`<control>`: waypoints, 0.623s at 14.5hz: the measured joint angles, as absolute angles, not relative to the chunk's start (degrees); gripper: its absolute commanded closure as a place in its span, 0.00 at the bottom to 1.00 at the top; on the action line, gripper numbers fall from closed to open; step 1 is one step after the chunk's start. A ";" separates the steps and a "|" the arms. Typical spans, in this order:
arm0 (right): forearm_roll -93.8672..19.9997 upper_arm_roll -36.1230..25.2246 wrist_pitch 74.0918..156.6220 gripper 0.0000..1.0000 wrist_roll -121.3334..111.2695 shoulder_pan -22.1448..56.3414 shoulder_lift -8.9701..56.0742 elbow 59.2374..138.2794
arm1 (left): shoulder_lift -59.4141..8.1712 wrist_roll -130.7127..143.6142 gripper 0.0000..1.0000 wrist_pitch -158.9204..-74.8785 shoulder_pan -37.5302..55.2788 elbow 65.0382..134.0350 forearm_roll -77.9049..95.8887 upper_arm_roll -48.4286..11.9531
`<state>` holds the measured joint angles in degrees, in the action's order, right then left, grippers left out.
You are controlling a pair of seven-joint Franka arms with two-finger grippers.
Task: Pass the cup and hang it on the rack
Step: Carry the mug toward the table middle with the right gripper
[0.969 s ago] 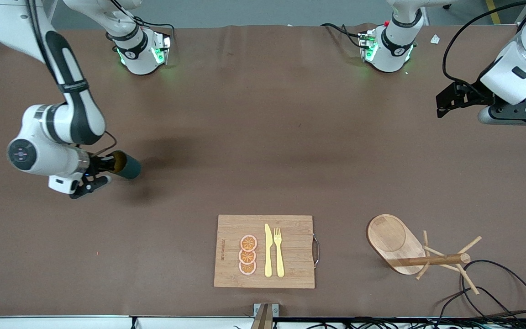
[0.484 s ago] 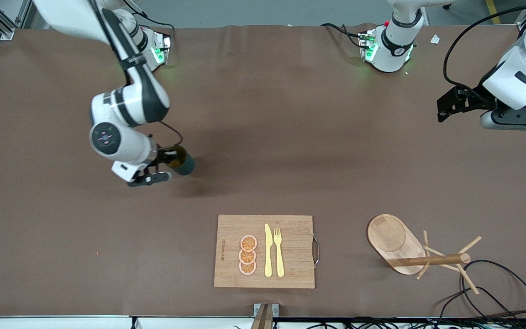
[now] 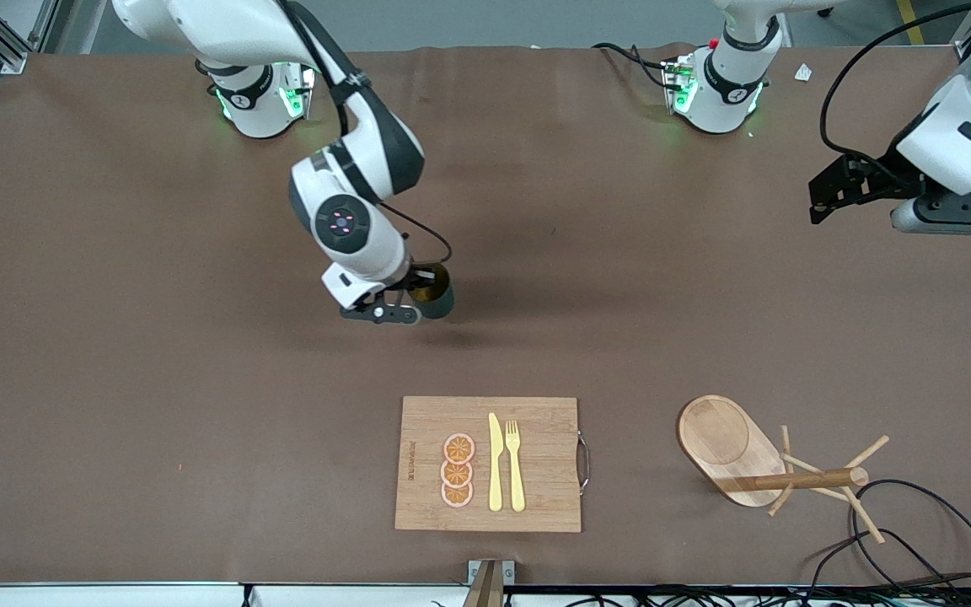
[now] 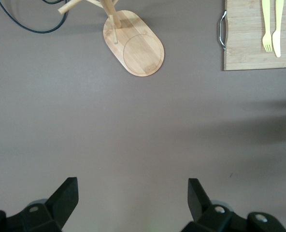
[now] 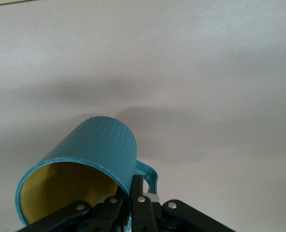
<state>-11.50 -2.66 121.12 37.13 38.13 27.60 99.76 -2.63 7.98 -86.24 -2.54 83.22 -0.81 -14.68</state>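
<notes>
My right gripper (image 3: 412, 297) is shut on the rim of the dark teal cup (image 3: 435, 291), one finger inside and one outside by the handle, and holds it tilted in the air over the middle of the table. In the right wrist view the cup (image 5: 92, 154) shows its ribbed side, yellowish inside and small handle. The wooden rack (image 3: 776, 472) stands upright on its base near the front camera at the left arm's end; it also shows in the left wrist view (image 4: 133, 43). My left gripper (image 4: 133, 200) is open and empty, high over the left arm's end of the table.
A wooden cutting board (image 3: 418, 421) with a yellow knife (image 3: 495, 464), a yellow fork (image 3: 515, 464) and orange slices (image 3: 458, 470) lies nearer the front camera than the cup. Black cables (image 3: 915, 539) loop beside the rack at the table's edge.
My right arm has swung from the right arm's end toward the middle of the table, carrying the cup. The left arm has barely moved.
</notes>
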 measured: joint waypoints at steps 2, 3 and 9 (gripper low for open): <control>-11.58 -2.70 121.12 1.00 40.95 39.35 30.49 96.60 | -2.94 8.81 0.00 -86.24 -1.35 83.22 -0.79 -14.82; -11.60 -2.70 121.12 1.00 42.67 40.03 31.82 95.15 | -3.16 9.43 0.00 -86.24 -0.69 83.22 -0.79 -14.86; -11.68 -2.71 122.26 1.00 47.85 44.05 36.72 90.48 | -3.49 10.32 0.00 -86.24 0.12 83.22 -0.79 -14.82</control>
<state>-11.68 -2.71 122.26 47.85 44.05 36.72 90.48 -3.49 10.32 -86.24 0.12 83.22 -0.79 -14.82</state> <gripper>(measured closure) 0.960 0.000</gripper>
